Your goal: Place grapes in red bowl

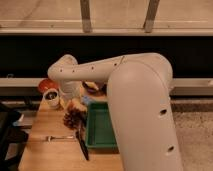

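The grapes are a dark reddish cluster on the wooden table, just left of the green tray. The red bowl stands at the table's back left, behind the white cup, and is partly hidden by the arm's elbow. My gripper hangs below the white arm's elbow, directly above the grapes and well clear of their top. The big white arm covers the middle and right of the view.
A white cup stands in front of the bowl. A green tray lies right of the grapes. A fork and a dark knife lie near the front. A dark plate shows behind the arm.
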Motion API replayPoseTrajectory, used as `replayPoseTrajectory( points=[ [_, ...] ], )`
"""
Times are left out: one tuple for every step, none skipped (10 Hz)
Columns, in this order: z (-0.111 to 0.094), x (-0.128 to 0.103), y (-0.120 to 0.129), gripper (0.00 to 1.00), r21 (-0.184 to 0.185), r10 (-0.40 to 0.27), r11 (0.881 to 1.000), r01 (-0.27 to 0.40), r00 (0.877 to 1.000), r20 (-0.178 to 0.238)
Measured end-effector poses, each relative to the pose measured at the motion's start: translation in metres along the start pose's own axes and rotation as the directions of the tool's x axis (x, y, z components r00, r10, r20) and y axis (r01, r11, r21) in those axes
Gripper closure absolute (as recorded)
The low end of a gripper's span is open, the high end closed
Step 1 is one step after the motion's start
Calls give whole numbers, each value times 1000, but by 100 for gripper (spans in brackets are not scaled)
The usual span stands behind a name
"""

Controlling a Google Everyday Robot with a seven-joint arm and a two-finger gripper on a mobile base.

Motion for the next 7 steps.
replayPoseTrajectory(
  points=[
    [14,2,2,38,-12,3,1000,-3,1000,-19],
    [30,4,5,38,-28,8,1000,-9,999,-42],
    [44,7,8,38,-49,12,999,-15,998,-69],
    [51,9,11,38,-67,16,997,-22,996,-83],
    [62,12,12,38,-93,24,995,-33,995,-100],
    [69,13,14,38,-115,29,993,-41,994,-109],
    [75,12,17,38,-134,29,990,-44,993,-111]
  ],
)
